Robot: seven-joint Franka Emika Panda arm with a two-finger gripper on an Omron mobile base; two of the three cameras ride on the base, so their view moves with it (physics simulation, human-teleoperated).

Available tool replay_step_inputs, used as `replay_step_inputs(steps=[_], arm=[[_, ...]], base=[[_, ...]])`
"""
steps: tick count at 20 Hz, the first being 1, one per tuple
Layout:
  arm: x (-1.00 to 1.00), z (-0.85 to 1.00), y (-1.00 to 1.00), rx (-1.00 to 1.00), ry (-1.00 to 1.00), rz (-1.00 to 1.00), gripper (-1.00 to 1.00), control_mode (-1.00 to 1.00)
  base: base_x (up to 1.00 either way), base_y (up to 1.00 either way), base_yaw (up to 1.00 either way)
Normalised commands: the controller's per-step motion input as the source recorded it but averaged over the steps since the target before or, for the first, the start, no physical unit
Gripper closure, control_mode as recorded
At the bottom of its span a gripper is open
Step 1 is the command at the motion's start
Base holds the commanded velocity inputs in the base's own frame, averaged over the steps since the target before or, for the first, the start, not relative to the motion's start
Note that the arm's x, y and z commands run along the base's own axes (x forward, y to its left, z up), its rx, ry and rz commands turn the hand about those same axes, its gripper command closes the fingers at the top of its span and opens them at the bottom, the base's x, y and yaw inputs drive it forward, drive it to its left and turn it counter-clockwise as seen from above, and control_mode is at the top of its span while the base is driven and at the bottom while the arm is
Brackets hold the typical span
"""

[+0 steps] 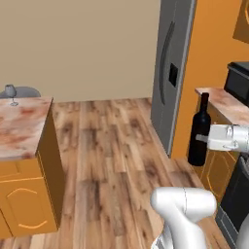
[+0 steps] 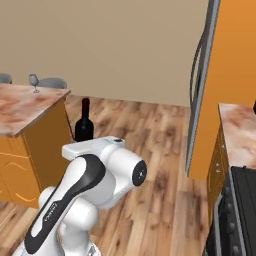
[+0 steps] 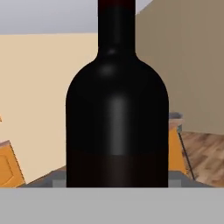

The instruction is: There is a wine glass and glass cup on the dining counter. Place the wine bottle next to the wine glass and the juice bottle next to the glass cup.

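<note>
The wine bottle [image 1: 199,129], tall and nearly black, hangs upright over the wood floor with my gripper [image 1: 203,138] shut on its body. The right base view shows the wine bottle [image 2: 84,125] just past my arm, close to the corner of the dining counter [image 2: 22,107]. In the hand view the wine bottle [image 3: 117,118] stands right in front of the camera. The wine glass [image 1: 10,94] stands at the far edge of the dining counter [image 1: 19,129], far left of the gripper; the wine glass [image 2: 34,81] looks small and stemmed. The glass cup and juice bottle are out of view.
A grey fridge [image 1: 170,73] stands right of the open wood floor [image 1: 107,146]. Beside it is a marbled worktop [image 2: 240,132] over orange cabinets, with a dark stove [image 2: 242,210] at its near end. A grey chair back [image 2: 52,82] rises behind the dining counter.
</note>
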Motion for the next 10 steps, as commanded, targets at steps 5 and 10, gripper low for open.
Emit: replay_step_inputs(steps=[5, 10], arm=[[0.0, 0.0, 0.0, 0.0, 0.0, 0.0, 1.0, 1.0], [0.0, 0.0, 0.0, 0.0, 0.0, 0.0, 1.0, 1.0]], base=[[1.0, 0.08, 0.1], [1.0, 0.14, 0.23]])
